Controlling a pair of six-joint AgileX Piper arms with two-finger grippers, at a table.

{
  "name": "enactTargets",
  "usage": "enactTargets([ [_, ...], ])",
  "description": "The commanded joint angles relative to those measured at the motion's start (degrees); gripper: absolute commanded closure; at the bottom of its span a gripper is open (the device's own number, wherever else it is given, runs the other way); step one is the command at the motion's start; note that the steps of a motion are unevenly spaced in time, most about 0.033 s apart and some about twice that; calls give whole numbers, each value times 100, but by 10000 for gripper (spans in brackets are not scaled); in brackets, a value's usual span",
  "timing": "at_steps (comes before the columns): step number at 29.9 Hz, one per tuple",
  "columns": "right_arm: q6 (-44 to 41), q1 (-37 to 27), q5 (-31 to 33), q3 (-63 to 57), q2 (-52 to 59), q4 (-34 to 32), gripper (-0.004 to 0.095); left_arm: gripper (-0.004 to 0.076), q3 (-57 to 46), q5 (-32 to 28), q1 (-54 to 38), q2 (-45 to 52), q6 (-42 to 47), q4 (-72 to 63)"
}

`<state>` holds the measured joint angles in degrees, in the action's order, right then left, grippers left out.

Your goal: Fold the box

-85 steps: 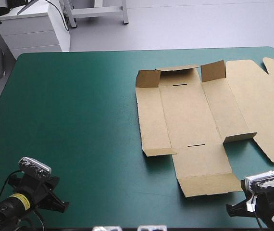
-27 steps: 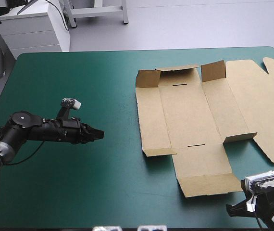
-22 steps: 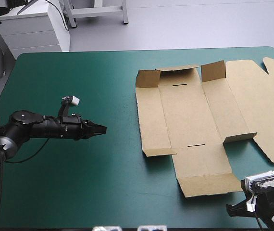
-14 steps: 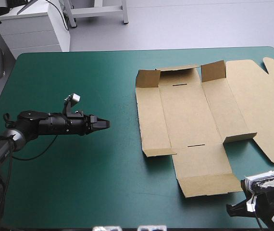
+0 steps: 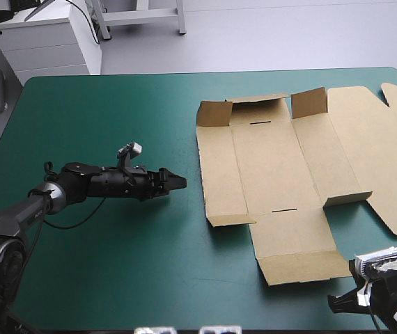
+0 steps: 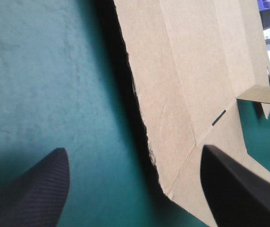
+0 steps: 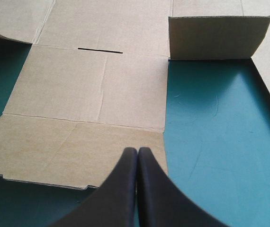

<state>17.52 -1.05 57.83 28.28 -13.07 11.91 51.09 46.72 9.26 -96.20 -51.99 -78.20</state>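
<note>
The brown box (image 5: 275, 167) lies as a flat cut sheet on the right half of the table, with small flaps (image 5: 216, 113) raised along its far edge and two near its front. My left gripper (image 5: 174, 182) reaches in low from the left and stops a little short of the box's left edge. In the left wrist view the left gripper (image 6: 134, 151) is open, its black fingers (image 6: 40, 189) wide apart and holding nothing, with the box's left edge (image 6: 173, 94) just ahead. My right gripper (image 7: 137, 150) is shut, its tip over the near flap (image 7: 73, 142) of the box.
The box's broad lid panel (image 5: 379, 153) reaches the table's right edge. The teal-green cover (image 5: 101, 104) runs from the box's left edge to the table's left side. A slot (image 7: 100, 49) is cut in the fold ahead of the right gripper.
The left arm has swung out from the near left corner and moved right toward the box's left edge, and its fingers have parted from shut to open. The right arm and box have stayed still.
</note>
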Motion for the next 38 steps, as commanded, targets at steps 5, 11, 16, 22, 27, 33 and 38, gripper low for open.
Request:
enactTargets([
  [5,36,28,-362,189,-81,66,922,170,158,-130,470,-93,186,-872],
  [11,36,28,-362,189,-81,66,922,171,158,341,485,-625,175,-1181],
  [16,36,28,-362,189,-81,66,922,171,158,237,820,-918,1,-1481],
  [22,36,28,-362,189,-81,78,922,172,158,-24,1402,-1126,-222,-1914],
  [27,36,28,-362,189,-81,78,922,172,299,-248,1751,-1261,-310,-2198],
  [33,36,28,-362,189,-81,78,922,174,548,-246,1804,-1323,-243,-2198],
  [38,36,28,-362,189,-81,78,922,243,743,-205,1804,-1323,-185,-2198],
])
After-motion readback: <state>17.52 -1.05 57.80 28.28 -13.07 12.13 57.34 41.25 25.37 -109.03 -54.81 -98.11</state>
